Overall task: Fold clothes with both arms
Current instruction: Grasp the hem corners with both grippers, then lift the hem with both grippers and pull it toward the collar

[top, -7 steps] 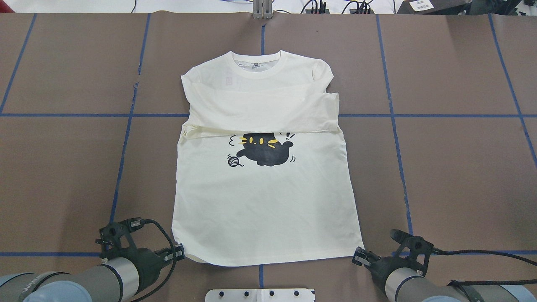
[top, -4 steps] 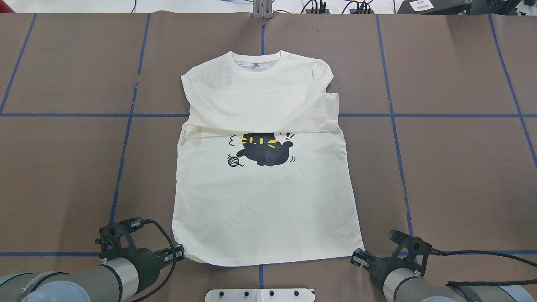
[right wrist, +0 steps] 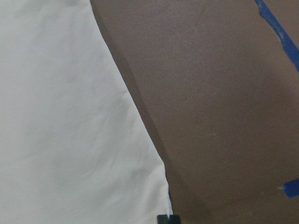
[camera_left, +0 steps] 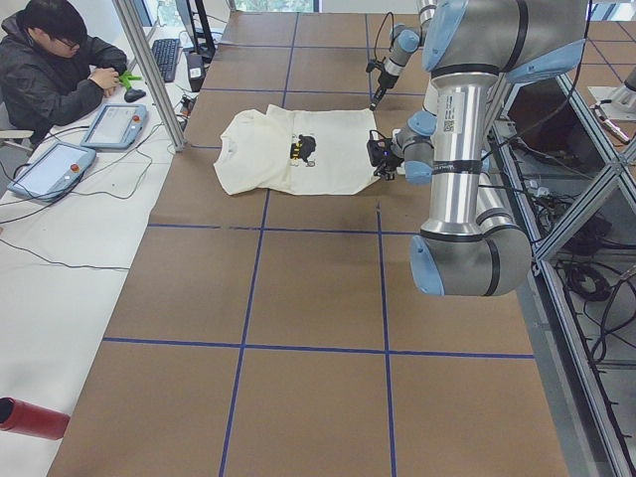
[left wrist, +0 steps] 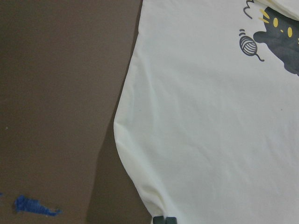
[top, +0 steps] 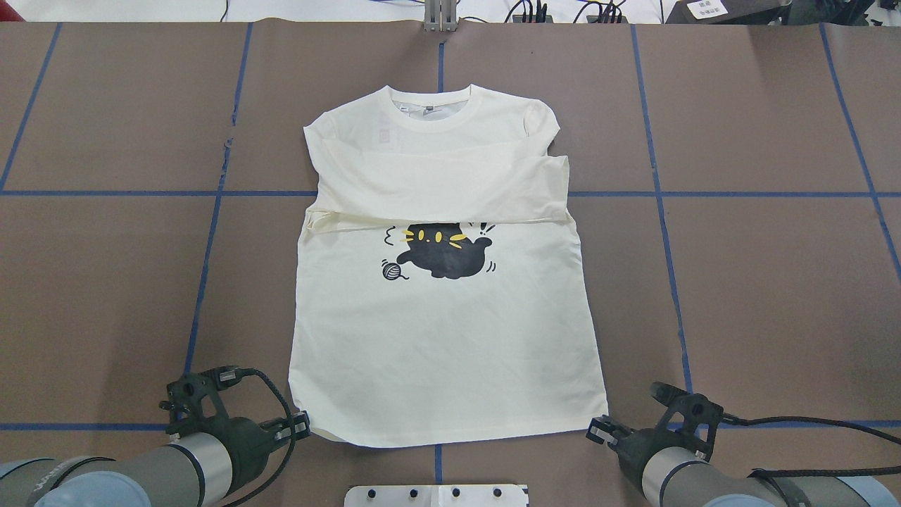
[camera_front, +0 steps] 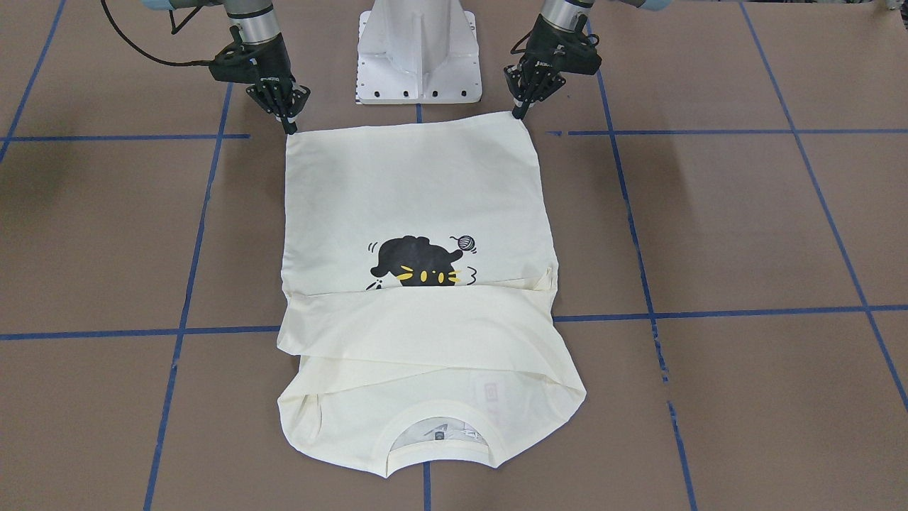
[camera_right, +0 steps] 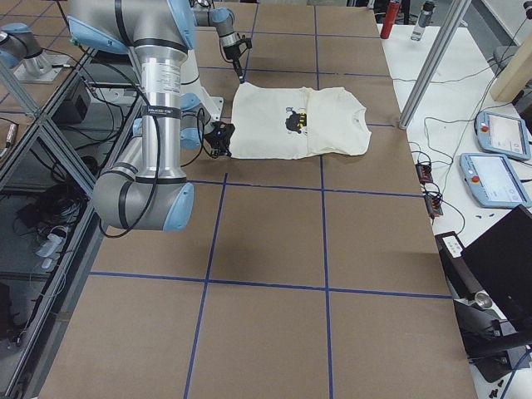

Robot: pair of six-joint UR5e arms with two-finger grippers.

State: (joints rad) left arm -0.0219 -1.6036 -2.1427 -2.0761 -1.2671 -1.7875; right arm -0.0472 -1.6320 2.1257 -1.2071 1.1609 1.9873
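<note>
The cream-white long-sleeved shirt [top: 450, 345] is lying flat, print side up, in the middle of the brown paper-covered table [top: 774, 296]. Its sleeves are folded across the chest just above the black cat print [top: 440, 257], its neck is pointing away from the robot and its hem is lying nearest the base.

You are working the two hem corners. The left gripper [top: 301, 424] is sitting at the hem corner on its own side with its fingers drawn together, and the wrist view is showing cloth running right into the tip, so it is most likely pinching that corner. The right gripper [top: 597, 431] is doing the same at the other corner, fingers pressed together on the very tip of the fabric.

Both bites are looking shallow, so you are risking a slip. Be lifting both corners together, keeping them level and the hem taut between them. Then be carrying the hem over the cat toward the neck, so the fold is landing square.

Against a second ago, the right gripper is sitting slightly further in toward the shirt, and that corner is drawing in a touch with it. The left gripper and the rest of the shirt are lying unchanged.
</note>
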